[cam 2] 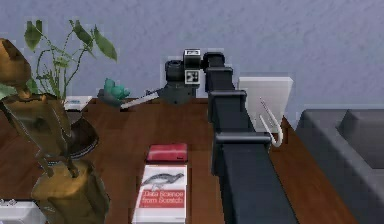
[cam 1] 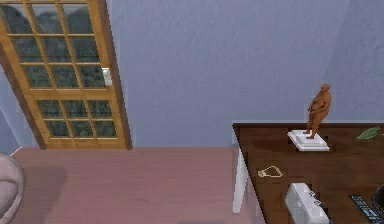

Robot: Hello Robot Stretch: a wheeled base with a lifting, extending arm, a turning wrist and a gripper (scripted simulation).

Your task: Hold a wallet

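Note:
A small flat red thing (cam 2: 167, 153), wallet-like in shape, lies on the dark wooden table (cam 2: 120, 150), just left of the arm (cam 2: 235, 140). The arm's dark bar runs up the arm side view to two white marked squares. Left of them sits the gripper (cam 2: 137, 101), its thin fingers reaching toward a small teal thing (cam 2: 112, 92) on the table's far part. With that thing at the fingers, I cannot tell whether the gripper holds anything.
A red-and-white book (cam 2: 163, 193) lies nearer than the red thing. A wooden statue (cam 2: 45, 130) and leafy plant (cam 2: 65, 45) stand left. A grey sofa (cam 2: 345, 150) is right. In the forward view, a paned door (cam 1: 65, 70), a brown figurine (cam 1: 318, 110) and a white box (cam 1: 305, 203).

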